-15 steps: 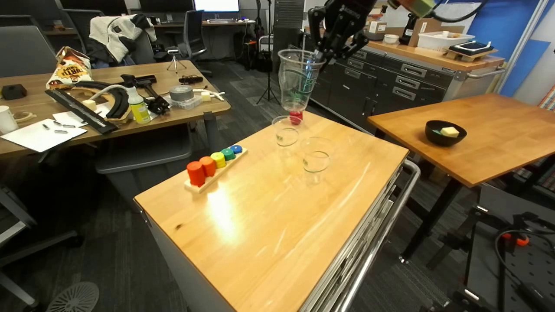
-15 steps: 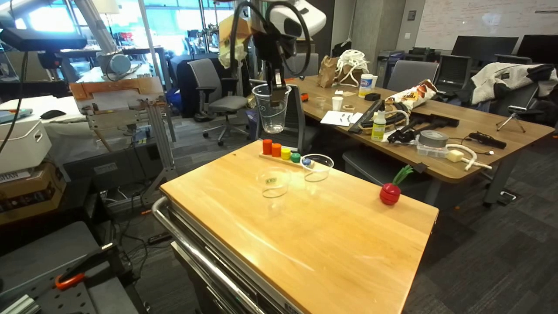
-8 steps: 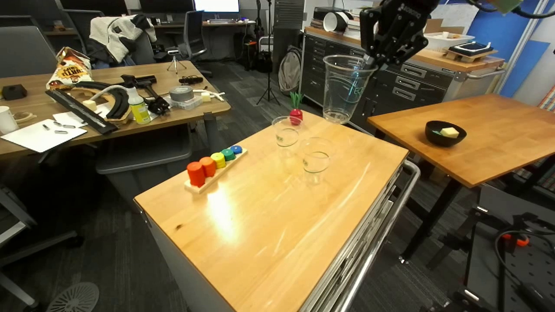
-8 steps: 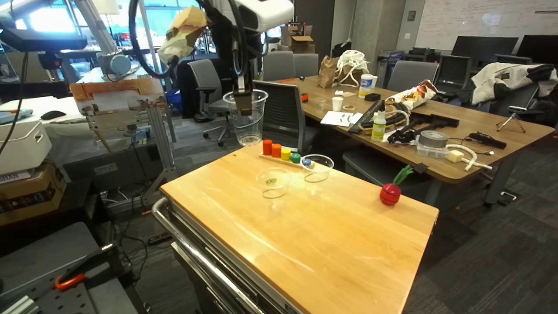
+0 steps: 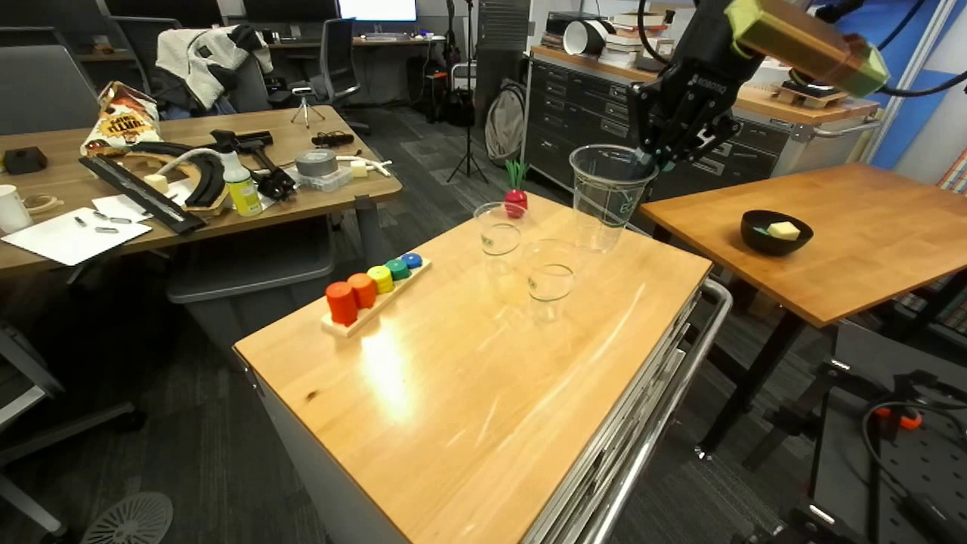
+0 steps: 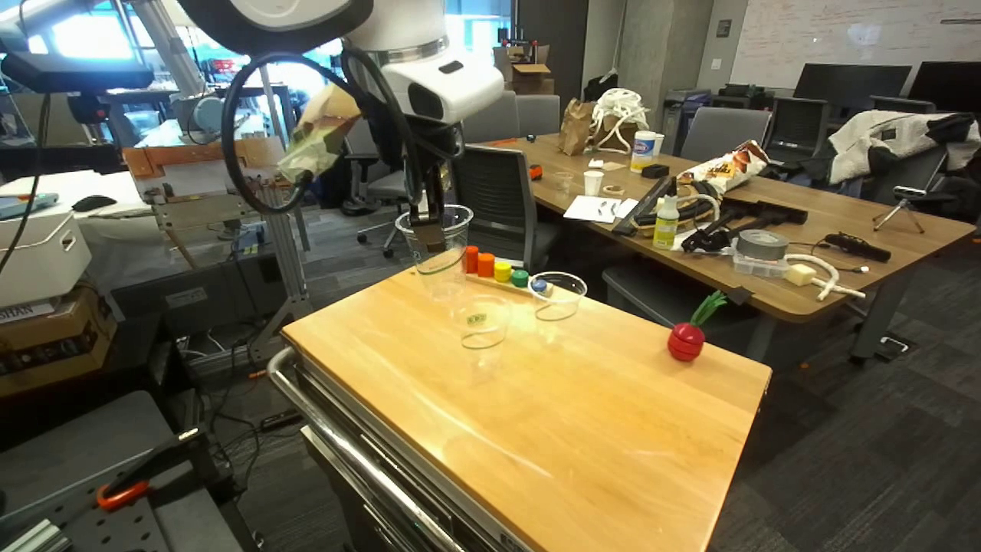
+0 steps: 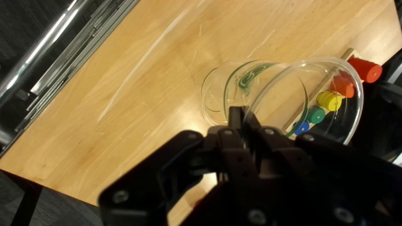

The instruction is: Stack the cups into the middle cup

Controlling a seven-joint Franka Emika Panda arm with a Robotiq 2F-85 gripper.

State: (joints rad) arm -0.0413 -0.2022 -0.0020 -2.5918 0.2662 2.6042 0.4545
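1. Wrist view: the black two-fingered Robotiq gripper (image 7: 242,117) is grasping the held cup (image 7: 284,80), a clear, round plastic tumbler with green print, its jaws clenched on the wall at the rim.
2. Both exterior views show the held cup mouth-up and lifted clear of a light wooden worktop (image 5: 453,423); its base does not touch the wood.
3. Below it the middle cup (image 5: 551,281), a clear, round plastic tumbler ringed in green, stands upright on the worktop. Whether the two touch is unclear.
4. Near the middle cup and apart from it stands the outer cup (image 6: 558,299), also clear, round, plastic and upright.
5. Red, orange, yellow, green and blue cylindrical blocks (image 6: 502,271) line a narrow pale wooden base (image 5: 385,297), from tall red to low blue. In the wrist view some show through the held cup.
6. A round red radish-shaped object (image 6: 686,343) with green leaves stands near a corner of the worktop.
7. On a brown wooden table (image 5: 854,204) in an exterior view, a round black bowl (image 5: 770,248) holds a pale yellow block (image 5: 783,230).
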